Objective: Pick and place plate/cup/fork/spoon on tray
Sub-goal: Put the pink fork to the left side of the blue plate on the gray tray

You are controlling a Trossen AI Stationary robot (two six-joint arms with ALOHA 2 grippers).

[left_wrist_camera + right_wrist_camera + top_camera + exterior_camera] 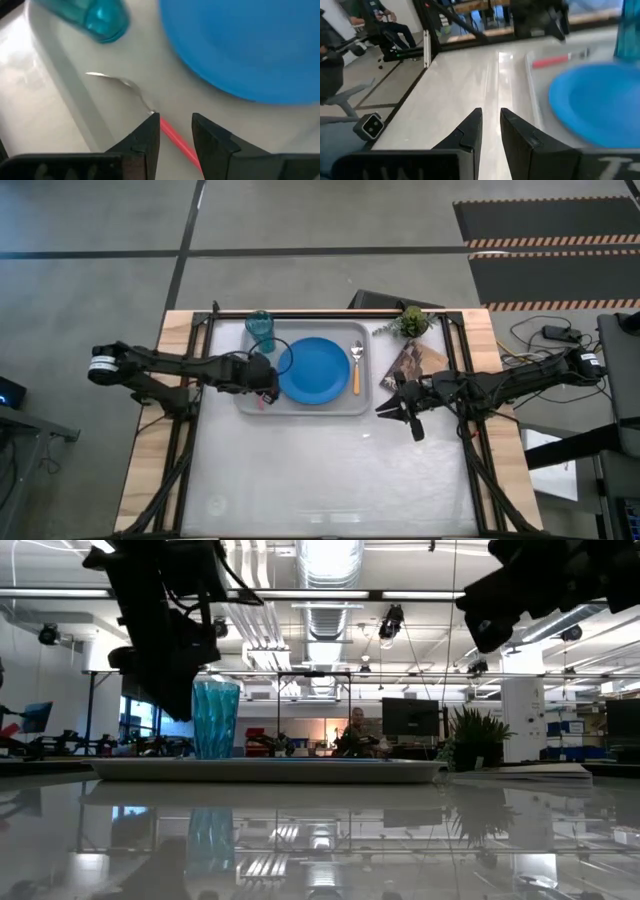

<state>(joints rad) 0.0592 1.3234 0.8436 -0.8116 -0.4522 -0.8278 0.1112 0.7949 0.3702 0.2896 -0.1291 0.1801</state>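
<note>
The light-grey tray point(300, 408) lies at the table's far middle. On it lie the blue plate point(315, 370), the upright teal cup point(260, 331) at its far left corner, and the orange-handled spoon point(357, 368) right of the plate. The fork point(127, 85) lies flat on the tray floor left of the plate, tines toward the cup. My left gripper point(176, 132) hangs open over the fork's pink handle point(175, 140), one finger on each side. My right gripper point(402, 408) waits right of the tray, open, with nothing between its fingers. My left gripper points steeply down at the fork's pink handle point(167, 130), which runs through the gap between its fingers and close past one fingertip point(152, 127). Whether that finger touches the handle, I cannot tell. The fork lies flat on the tray.
A small potted plant point(412, 320) and a brownish picture card point(408, 363) sit at the table's far right, just beyond my right gripper. The near half of the table point(320, 480) is bare white surface. A person sits far behind the table in the low view.
</note>
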